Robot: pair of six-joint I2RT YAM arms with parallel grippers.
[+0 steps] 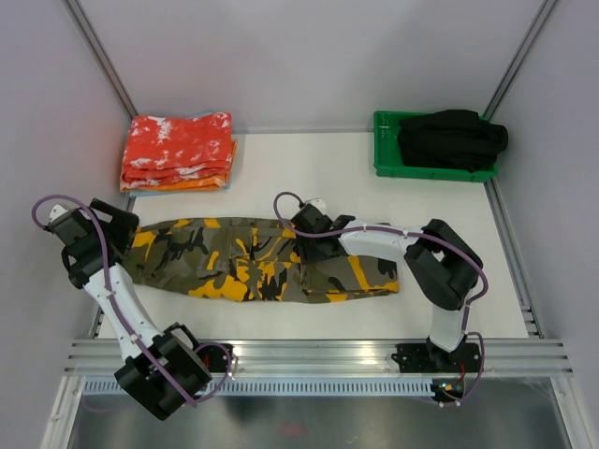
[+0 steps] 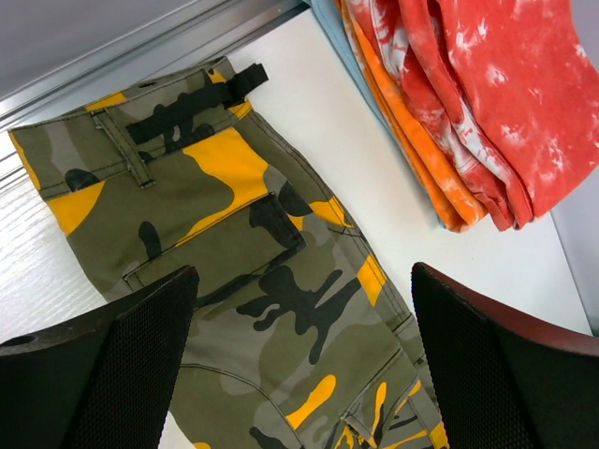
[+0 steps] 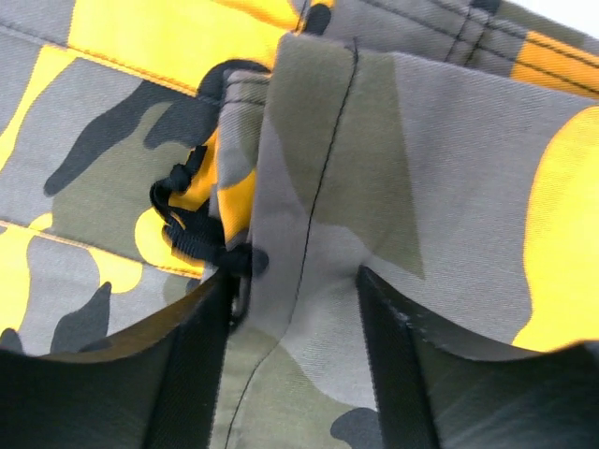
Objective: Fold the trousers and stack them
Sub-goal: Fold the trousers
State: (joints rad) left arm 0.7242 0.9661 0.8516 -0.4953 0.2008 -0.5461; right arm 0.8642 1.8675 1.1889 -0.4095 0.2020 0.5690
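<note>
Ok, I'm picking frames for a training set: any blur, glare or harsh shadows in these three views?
Top external: even light, only soft shadows, the trousers sharp. Left wrist: cloth crisp, fingers of the left end effector dark and slightly soft. Right wrist: very close, weave sharp mid-frame, fingers of the right end effector underexposed and blurred; no glare.

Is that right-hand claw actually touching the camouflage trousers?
Touching. The right wrist view shows a fold of the trousers lying between the fingers of the right gripper, not yet pinched.

Trousers [image 2: 245,297] beside folded red-orange cloths [image 2: 487,103]
</note>
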